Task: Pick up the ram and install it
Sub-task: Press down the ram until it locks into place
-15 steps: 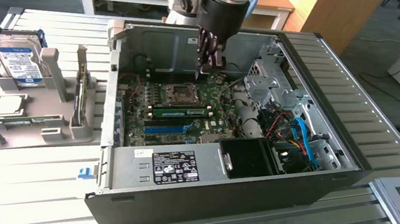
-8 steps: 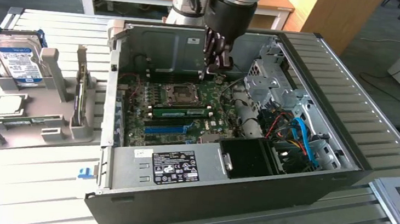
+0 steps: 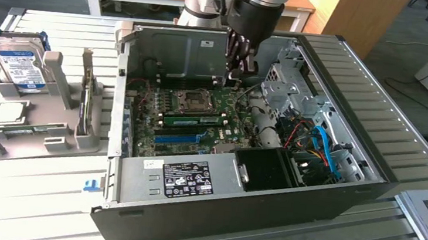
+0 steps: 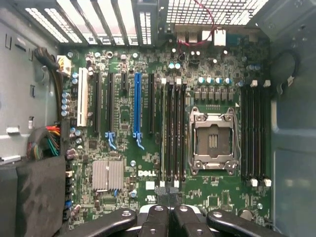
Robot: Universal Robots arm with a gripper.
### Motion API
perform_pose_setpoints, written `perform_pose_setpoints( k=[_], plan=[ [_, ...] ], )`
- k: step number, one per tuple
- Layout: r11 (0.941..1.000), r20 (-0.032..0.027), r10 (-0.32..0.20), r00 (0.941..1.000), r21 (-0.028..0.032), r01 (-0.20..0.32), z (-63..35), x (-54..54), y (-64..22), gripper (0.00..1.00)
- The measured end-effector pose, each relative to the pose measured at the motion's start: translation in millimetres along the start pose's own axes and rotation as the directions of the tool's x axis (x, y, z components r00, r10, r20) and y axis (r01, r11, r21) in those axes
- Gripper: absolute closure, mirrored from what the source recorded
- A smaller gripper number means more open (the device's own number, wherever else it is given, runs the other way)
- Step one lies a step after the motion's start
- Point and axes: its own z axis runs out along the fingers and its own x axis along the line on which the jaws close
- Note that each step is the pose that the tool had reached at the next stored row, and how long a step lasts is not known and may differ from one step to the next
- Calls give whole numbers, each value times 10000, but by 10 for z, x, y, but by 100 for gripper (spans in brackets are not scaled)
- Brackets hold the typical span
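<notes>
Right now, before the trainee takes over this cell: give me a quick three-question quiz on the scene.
1. True or false: the black robot tool grips the long green circuit-board ram stick.
2. The ram stick sits: A) across the square metal processor socket; B) in a black slot between that socket and the bright blue plastic slot strip; C) in the blue strip itself.
3. Fill in: the tool's jaws stand ____.

Key: 1 false, the tool hangs above the board, apart from the stick. 2 B. 3 shut.
</notes>
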Motion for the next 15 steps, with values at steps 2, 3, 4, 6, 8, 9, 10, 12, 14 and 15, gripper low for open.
perform_pose_setpoints(
  k=[2,3,4,6,8,9,10,12,14,15],
  plan=[
    [10000,1,0,10000,-2,0,-1,-1,-30,90],
    [10000,0,0,10000,-2,0,-2,-1,-44,90],
    [10000,1,0,10000,-3,0,-3,-1,-58,90],
    [10000,-1,-1,10000,-4,1,-5,-1,-83,90],
    [10000,-1,-1,10000,-4,1,-6,-2,-105,90],
    [10000,-1,0,10000,-4,0,-7,-2,-116,90],
    [10000,0,0,10000,-4,0,-7,-2,-128,90],
    [10000,-1,-1,10000,-4,1,-8,-2,-142,90],
    [10000,0,0,10000,-4,0,-8,-2,-142,90],
    [10000,0,1,10000,-4,-1,-8,-2,-142,90]
  ],
)
